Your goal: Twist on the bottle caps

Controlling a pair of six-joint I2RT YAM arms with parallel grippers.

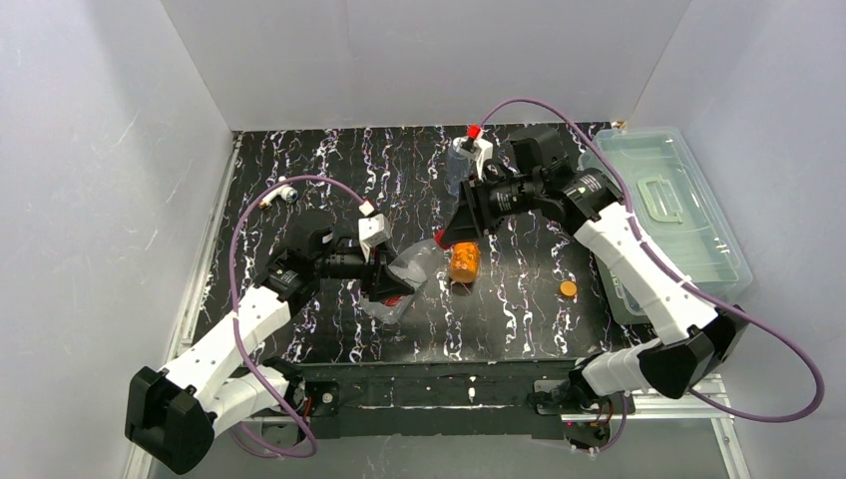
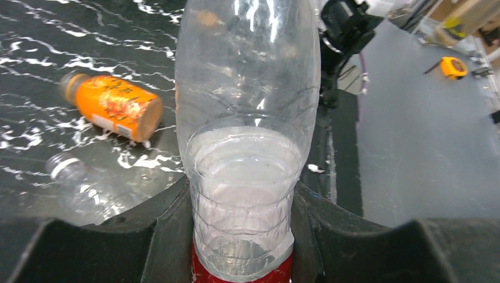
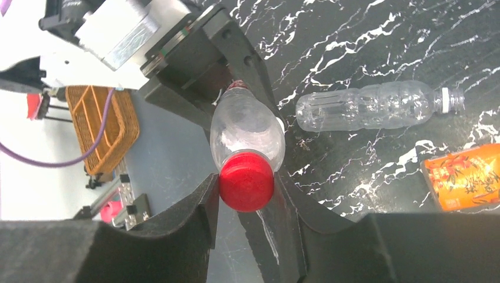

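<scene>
My left gripper [image 2: 243, 206] is shut on the lower body of a clear plastic bottle [image 2: 247, 88] with a red label, and holds it off the table; both show in the top view, gripper [image 1: 392, 275] and bottle [image 1: 417, 261]. My right gripper [image 3: 246, 190] is shut on a red cap [image 3: 246, 180] that sits on this bottle's neck; the top view shows that gripper [image 1: 461, 230] at the bottle's mouth end. A loose orange-yellow cap [image 1: 568, 288] lies on the table to the right.
An orange-labelled bottle [image 1: 462, 262] lies just beside the grippers. A second clear bottle [image 3: 377, 106] without a cap lies on the table. It lies at the back. A white-and-brass fitting [image 1: 282, 193] lies back left. A clear lidded bin [image 1: 663, 200] stands right.
</scene>
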